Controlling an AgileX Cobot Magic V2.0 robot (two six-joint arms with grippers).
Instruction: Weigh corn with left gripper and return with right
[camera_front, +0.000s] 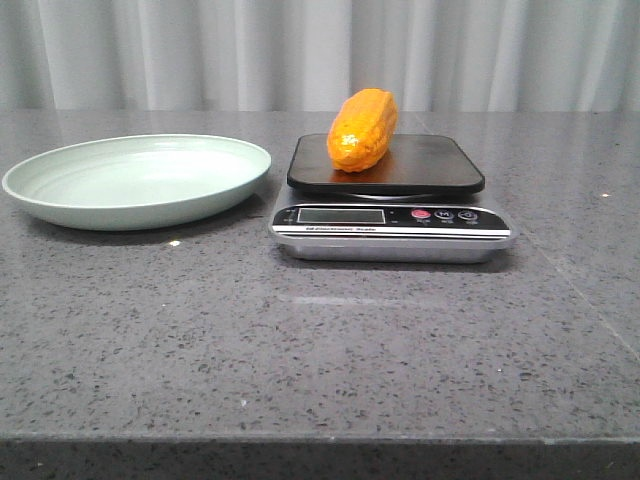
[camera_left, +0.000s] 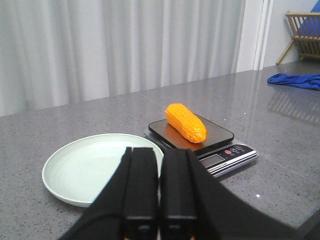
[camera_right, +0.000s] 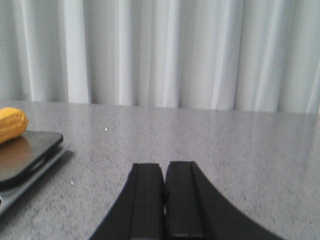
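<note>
The orange-yellow corn (camera_front: 362, 129) lies on the black platform of the silver kitchen scale (camera_front: 392, 232), right of the pale green plate (camera_front: 140, 180), which holds nothing. In the left wrist view the corn (camera_left: 186, 122) lies on the scale (camera_left: 225, 157) beyond the plate (camera_left: 75, 175). My left gripper (camera_left: 161, 152) is shut and holds nothing, well back from plate and scale. My right gripper (camera_right: 164, 167) is shut and holds nothing, away from the scale; one end of the corn (camera_right: 11, 123) shows at that view's edge. Neither gripper shows in the front view.
The grey speckled table (camera_front: 320, 340) runs back to a white curtain (camera_front: 300, 50). In the left wrist view a blue cloth (camera_left: 297, 80) lies far off on the table, with a wooden rack (camera_left: 305, 35) behind it.
</note>
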